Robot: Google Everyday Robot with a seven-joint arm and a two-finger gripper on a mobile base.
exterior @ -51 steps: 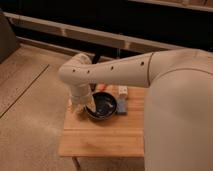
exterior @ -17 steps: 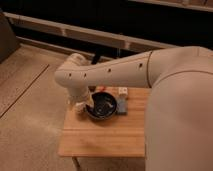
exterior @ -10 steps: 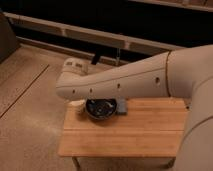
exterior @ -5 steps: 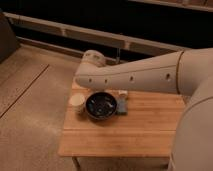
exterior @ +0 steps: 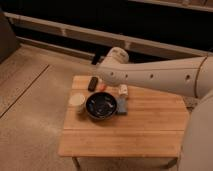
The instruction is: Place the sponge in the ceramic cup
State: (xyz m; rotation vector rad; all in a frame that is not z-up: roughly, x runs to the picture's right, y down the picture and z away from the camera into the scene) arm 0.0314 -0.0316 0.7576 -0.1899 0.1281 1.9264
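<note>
while the gripper (exterior: pixel 96 60) hangs behind the table (exterior: pixel 125 136), its state unclear, the blue sponge (exterior: pixel 121 105) lies flat.

Table (exterior: pixel 150 127), cup (exterior: pixel 77 101), bowl (exterior: pixel 101 106), sponge (exterior: pixel 121 105), gripper (exterior: pixel 96 59) beyond far edge

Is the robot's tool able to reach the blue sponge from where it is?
Probably yes. The tool hangs over the far edge of the table, and the sponge lies uncovered beside the bowl, with nothing on top of it.
</note>
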